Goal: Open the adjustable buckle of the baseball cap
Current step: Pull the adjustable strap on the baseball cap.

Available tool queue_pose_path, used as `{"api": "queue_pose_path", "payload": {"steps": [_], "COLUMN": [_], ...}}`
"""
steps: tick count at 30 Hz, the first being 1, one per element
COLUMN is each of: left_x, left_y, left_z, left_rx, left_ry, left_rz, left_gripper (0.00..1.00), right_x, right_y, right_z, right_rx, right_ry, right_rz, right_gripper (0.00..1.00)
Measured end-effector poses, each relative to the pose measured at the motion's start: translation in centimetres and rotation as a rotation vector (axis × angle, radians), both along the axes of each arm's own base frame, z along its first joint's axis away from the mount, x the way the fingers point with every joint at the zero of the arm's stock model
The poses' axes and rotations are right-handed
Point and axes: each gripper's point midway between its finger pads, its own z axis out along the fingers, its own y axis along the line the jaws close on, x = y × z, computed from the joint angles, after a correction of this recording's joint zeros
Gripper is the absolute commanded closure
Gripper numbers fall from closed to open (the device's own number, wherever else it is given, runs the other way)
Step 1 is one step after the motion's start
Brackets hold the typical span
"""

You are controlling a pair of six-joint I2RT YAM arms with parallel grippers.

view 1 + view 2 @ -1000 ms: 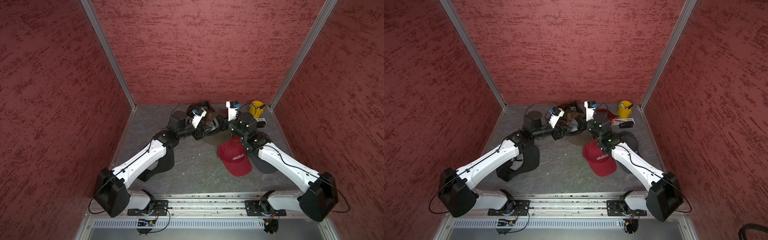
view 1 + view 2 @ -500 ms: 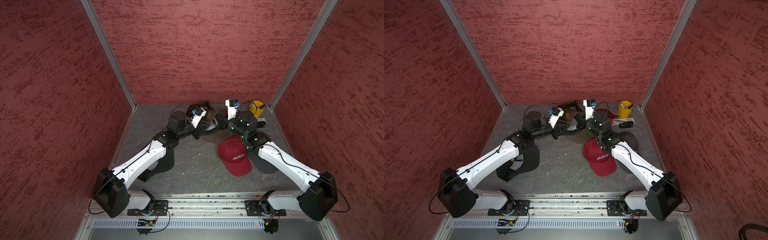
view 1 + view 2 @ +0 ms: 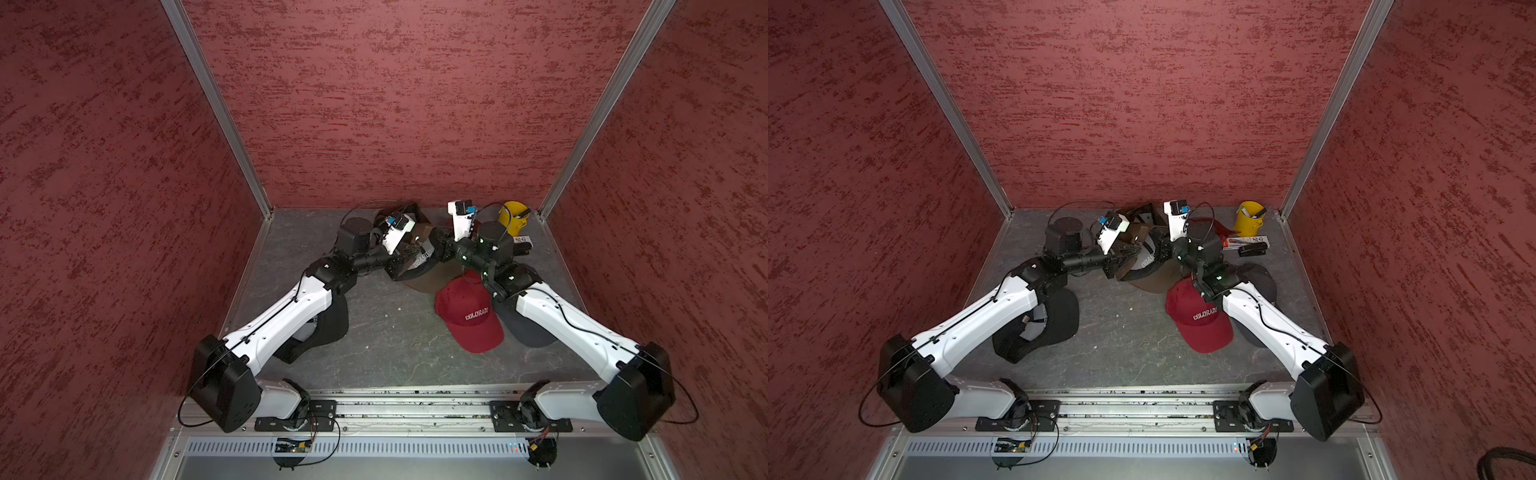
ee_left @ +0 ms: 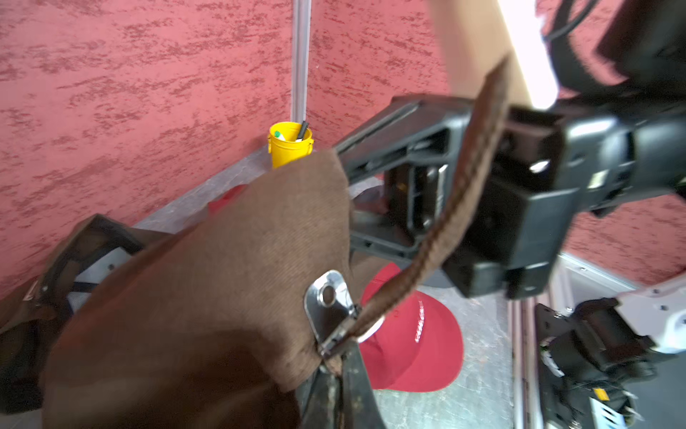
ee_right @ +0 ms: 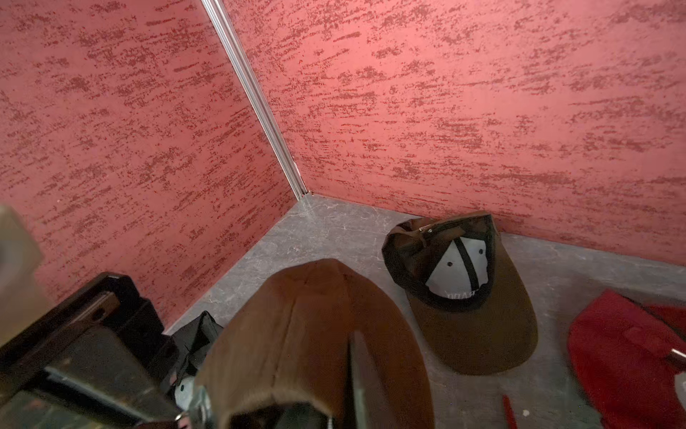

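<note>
Room: red textured walls (image 3: 395,104) are closing in the bench on three sides, with aluminium posts (image 3: 216,108) running up the two back corners.
Bench: a grey marbled top (image 3: 395,340) is carrying everything. Pale specks (image 3: 400,308) are lying near its middle and a metal rail (image 3: 395,405) is running along its front edge.
Brown cap: it (image 3: 422,274) is sitting at the back centre of the bench, between my two claws.
Buckle: the metal buckle (image 4: 328,304) is sitting at the cap's rear edge, with the strap (image 4: 464,178) running out of it and up across my right claw.
Left claw: it (image 4: 336,366) is clamping fully closed on the brown cap's edge, just beneath the buckle.
Right claw: it (image 3: 439,248) is meeting the cap from the opposite side. I cannot tell how far it is standing open or whether it is gripping the strap.
Other caps: a red cap (image 3: 469,316) is lying just in front of the brown one. A black cap (image 3: 328,328) is lying under my left arm (image 3: 286,316) and a grey cap (image 3: 528,332) under my right arm (image 3: 561,320). An upturned cap (image 5: 479,334) is resting by the back wall.
Back right corner: a yellow bucket (image 3: 513,216) is standing there.
</note>
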Motion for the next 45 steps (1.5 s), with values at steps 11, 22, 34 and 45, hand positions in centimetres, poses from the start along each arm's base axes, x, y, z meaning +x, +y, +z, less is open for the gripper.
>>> {"api": "queue_pose_path", "payload": {"steps": [11,22,34,45], "left_x": [-1.7,-1.8,-2.5,-3.0], "left_y": [0.3,-0.5,-0.6,-0.6], "left_z": [4.6,2.8,2.8,2.5], "left_rx": [-0.107,-0.115,-0.119,-0.114], "left_ry": [0.104,0.255,0.302,0.33], "left_rz": [-0.129,-0.201,-0.226,-0.243], "left_gripper": [1.0,1.0,1.0,1.0], "right_x": [-1.6,-3.8,-4.5,-5.2], "right_y": [-0.4,-0.1,1.6,1.7], "right_z": [1.0,2.6,0.7,0.5], "right_rx": [-0.097,-0.164,-0.264,-0.279], "right_ry": [-0.14,-0.287,-0.315,-0.339], "right_rz": [0.049,0.113,0.188,0.214], "right_gripper": [0.55,0.53,0.53,0.57]}}
